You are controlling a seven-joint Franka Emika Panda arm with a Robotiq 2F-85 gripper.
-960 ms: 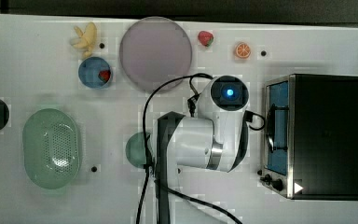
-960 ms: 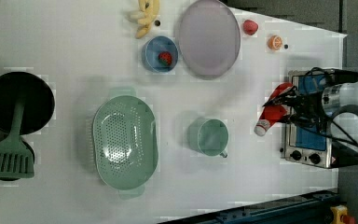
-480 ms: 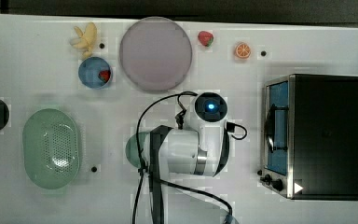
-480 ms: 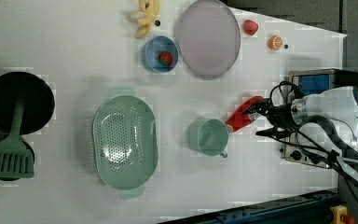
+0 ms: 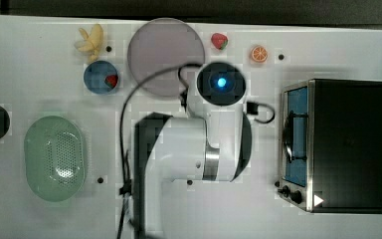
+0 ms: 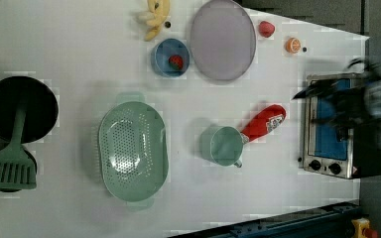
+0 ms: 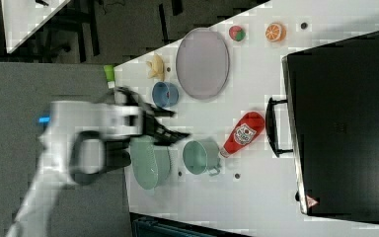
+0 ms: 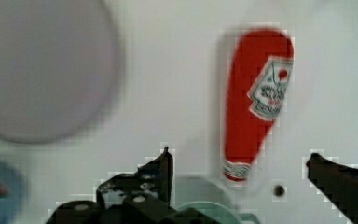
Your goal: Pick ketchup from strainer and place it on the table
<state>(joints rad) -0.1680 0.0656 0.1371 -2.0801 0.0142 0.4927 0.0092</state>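
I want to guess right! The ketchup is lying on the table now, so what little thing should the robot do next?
Probably just lift the pincer up and away. The red squeeze ketchup bottle already lies on the white table beside the round green cup, outside the pale green perforated strainer, and the pincer is open, holding nothing.

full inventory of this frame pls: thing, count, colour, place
ketchup: 1, red, lying on the table, cap at the cup
cup: 1, green, mid table
strainer: 1, pale green, empty, on the cup's left in the left view
plate: 1, grey-lilac, far edge
bowl: 1, blue, holds a strawberry, beside the plate
strawberry: 1 loose, red, other side of the plate
orange slice: 1, orange, past the loose strawberry
banana: 1, yellow, above the bowl in the left view
oven: 1, black and silver, the top view's right
pan: 1, black, the left view's left
spatula: 1, green, on the pan
gripper: 1, black, fingers open, above the ketchup
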